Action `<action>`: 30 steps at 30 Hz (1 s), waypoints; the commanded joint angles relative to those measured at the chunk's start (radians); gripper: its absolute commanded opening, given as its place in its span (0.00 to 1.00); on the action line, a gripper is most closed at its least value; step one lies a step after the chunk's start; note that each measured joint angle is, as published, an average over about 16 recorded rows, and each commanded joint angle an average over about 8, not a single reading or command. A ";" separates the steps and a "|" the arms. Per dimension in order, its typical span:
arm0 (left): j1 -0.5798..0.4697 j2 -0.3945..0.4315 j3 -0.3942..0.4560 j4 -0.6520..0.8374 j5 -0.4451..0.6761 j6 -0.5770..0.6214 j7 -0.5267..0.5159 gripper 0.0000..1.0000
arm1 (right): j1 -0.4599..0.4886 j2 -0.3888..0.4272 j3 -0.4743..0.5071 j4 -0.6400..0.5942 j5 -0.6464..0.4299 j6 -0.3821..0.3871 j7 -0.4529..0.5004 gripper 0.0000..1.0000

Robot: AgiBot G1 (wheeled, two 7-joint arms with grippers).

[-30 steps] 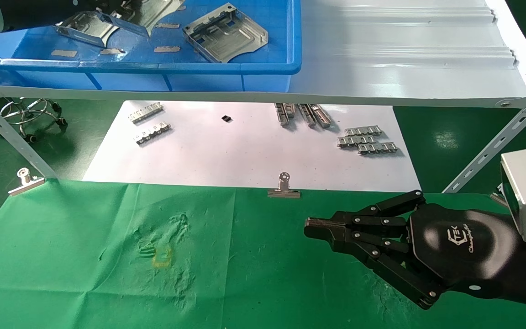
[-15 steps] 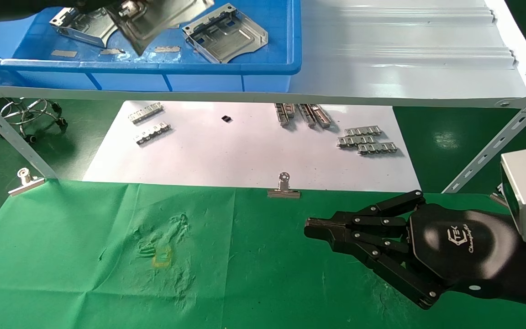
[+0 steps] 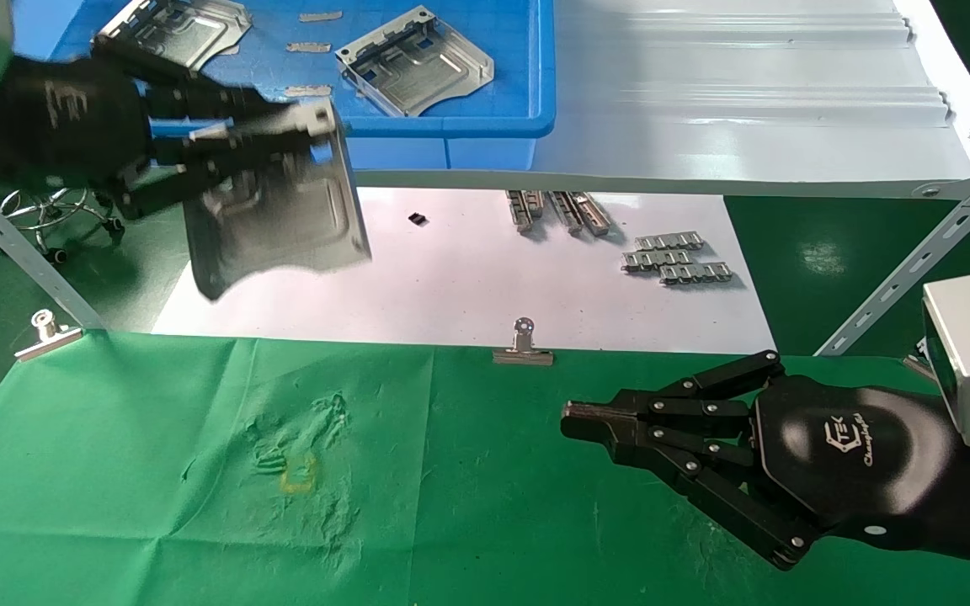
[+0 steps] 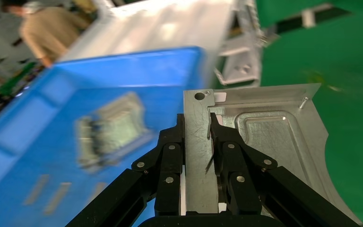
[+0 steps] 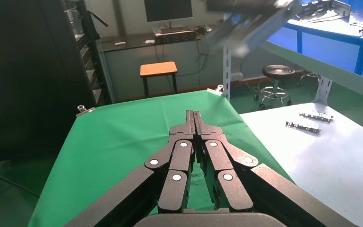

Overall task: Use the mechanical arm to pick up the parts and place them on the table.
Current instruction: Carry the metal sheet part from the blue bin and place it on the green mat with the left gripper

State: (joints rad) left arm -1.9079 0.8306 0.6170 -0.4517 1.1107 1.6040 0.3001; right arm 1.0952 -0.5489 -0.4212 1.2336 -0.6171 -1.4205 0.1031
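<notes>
My left gripper (image 3: 312,126) is shut on the rim of a silver stamped plate (image 3: 279,215). It holds the plate in the air in front of the blue bin (image 3: 451,126), above the white paper's left end; the plate hangs tilted. In the left wrist view the fingers (image 4: 170,146) clamp the plate's edge (image 4: 264,127). Two more plates lie in the bin: one (image 3: 416,61) at its right, one (image 3: 178,25) at the back left. The green cloth table (image 3: 157,505) with its yellow square mark (image 3: 300,473) lies below. My right gripper (image 3: 569,417) is shut and empty, high over the cloth's right side.
A white paper sheet (image 3: 451,286) behind the cloth carries several toothed metal strips (image 3: 677,259). Binder clips (image 3: 524,347) pin the cloth's far edge. A grey shelf (image 3: 746,126) on slanted metal struts (image 3: 914,261) holds the bin. A stool base (image 3: 55,215) stands at the left.
My left gripper has lifted a plate out of the bin and carried it forward and down, toward me and the cloth. The right arm has not moved.
</notes>
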 commanded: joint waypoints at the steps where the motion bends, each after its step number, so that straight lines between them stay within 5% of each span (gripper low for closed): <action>1: 0.047 -0.031 0.030 -0.085 -0.033 0.003 0.018 0.00 | 0.000 0.000 0.000 0.000 0.000 0.000 0.000 0.00; 11: 0.188 -0.097 0.226 -0.185 -0.066 -0.018 0.093 0.00 | 0.000 0.000 0.000 0.000 0.000 0.000 0.000 0.00; 30: 0.201 0.035 0.386 0.076 -0.004 -0.035 0.347 0.00 | 0.000 0.000 0.000 0.000 0.000 0.000 0.000 0.00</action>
State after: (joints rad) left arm -1.7067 0.8655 1.0000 -0.3811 1.1107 1.5664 0.6486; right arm 1.0952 -0.5489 -0.4212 1.2336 -0.6171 -1.4205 0.1031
